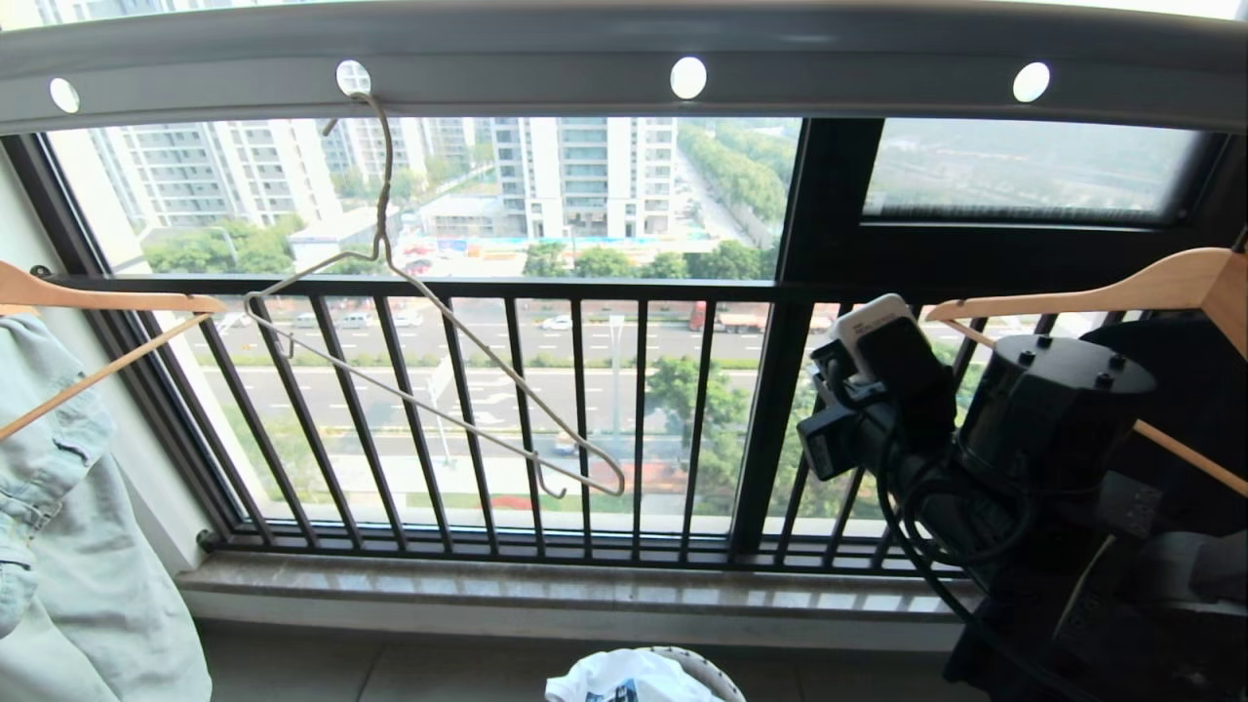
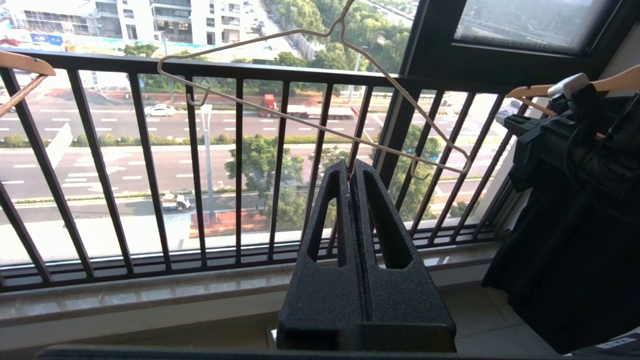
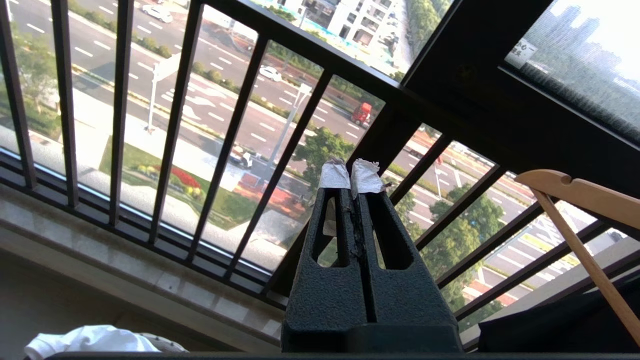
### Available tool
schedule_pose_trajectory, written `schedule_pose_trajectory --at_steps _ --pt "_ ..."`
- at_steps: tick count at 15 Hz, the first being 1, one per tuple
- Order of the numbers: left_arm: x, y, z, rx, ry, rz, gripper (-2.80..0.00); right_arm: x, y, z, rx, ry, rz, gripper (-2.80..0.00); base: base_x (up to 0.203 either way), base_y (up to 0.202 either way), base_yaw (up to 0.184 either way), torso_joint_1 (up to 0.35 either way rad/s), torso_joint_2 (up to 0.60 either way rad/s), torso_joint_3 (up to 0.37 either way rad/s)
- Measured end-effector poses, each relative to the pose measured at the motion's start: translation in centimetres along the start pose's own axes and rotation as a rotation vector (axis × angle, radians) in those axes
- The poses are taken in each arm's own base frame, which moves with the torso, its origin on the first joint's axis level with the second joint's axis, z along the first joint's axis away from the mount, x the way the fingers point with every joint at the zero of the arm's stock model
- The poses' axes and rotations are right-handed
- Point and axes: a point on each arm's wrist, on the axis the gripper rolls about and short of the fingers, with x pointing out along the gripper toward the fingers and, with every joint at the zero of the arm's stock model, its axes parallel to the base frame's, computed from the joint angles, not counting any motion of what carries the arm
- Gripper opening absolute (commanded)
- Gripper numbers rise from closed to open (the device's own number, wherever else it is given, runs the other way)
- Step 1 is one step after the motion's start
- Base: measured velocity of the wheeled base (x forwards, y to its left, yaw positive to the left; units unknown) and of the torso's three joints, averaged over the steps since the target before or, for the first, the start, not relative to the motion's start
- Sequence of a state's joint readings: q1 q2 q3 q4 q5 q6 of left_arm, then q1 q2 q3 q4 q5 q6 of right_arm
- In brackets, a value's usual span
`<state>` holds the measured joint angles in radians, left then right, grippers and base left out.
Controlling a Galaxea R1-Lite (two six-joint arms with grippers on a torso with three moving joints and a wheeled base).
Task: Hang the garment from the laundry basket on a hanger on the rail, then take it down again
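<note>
I've got the thin cream wire hanger (image 1: 429, 322) hooked in 1 of the round holes of the wide grey metal overhead rail (image 1: 838, 68), hanging bare and tilted, its right end lower, in front of the black balcony railing (image 1: 585, 288). The white T-shirt w/ dark logo print (image 1: 624, 678) is bunched in the small round white basket (image 1: 717, 678) on the floor, near edge of the head view, centre. So I judge the task is either at its start or already finished; from here I can't say which.

Left pincer (image 2: 351, 167): fingers pressed together, nothing between them, pointing at the railing below the hanger's lower bar. Right pincer (image 3: 351, 175): also together, empty, its taped tips aimed at the railing; the arm sits at the right of the head view, near a thick wooden hanger (image 1: 1121, 288) w/ a black shirt (image 1: 1199, 390). A pale denim piece (image 1: 49, 458) hangs far left.

If the shirt's to be hung, next move needs 1 pincer to spread, drop to the basket and pinch the shirt; the other takes the hanger off the rail.
</note>
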<state>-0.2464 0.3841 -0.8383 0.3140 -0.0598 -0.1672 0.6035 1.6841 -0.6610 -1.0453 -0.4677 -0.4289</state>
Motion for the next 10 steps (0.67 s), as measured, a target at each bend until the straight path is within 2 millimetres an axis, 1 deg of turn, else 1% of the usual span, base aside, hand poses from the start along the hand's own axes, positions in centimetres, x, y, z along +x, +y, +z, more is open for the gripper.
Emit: schedule_pose_trajectory --at_steps 3,5,7,9,10 --pt "-0.9 -0.1 -0.4 0.007 -0.033 0.035 -2.80 -4.7 -4.1 2.4 0.030 -0.028 -0.079 -2.80 0.000 0.000 0.000 0.000 0.00 0.000" --pt "-1.3 -0.4 -0.7 0.015 -0.053 0.073 -2.80 -8.2 -7.4 3.3 0.048 -0.034 -0.155 -2.80 0.000 0.000 0.000 0.000 0.00 0.000" --pt "-1.7 -0.8 -0.9 0.028 -0.074 0.127 -2.80 -12.2 -11.0 3.8 0.072 -0.047 -0.273 -2.80 0.000 0.000 0.000 0.000 0.00 0.000" --pt "-2.0 -1.2 -1.7 0.046 -0.086 0.181 -2.80 -17.1 -14.5 4.4 0.091 -0.051 -0.436 -2.80 0.000 0.000 0.000 0.000 0.00 0.000" --pt "-2.1 -1.3 -2.3 0.063 -0.081 0.193 -2.80 -19.6 -15.7 4.8 0.092 -0.048 -0.506 -2.80 0.000 0.000 0.000 0.000 0.00 0.000"
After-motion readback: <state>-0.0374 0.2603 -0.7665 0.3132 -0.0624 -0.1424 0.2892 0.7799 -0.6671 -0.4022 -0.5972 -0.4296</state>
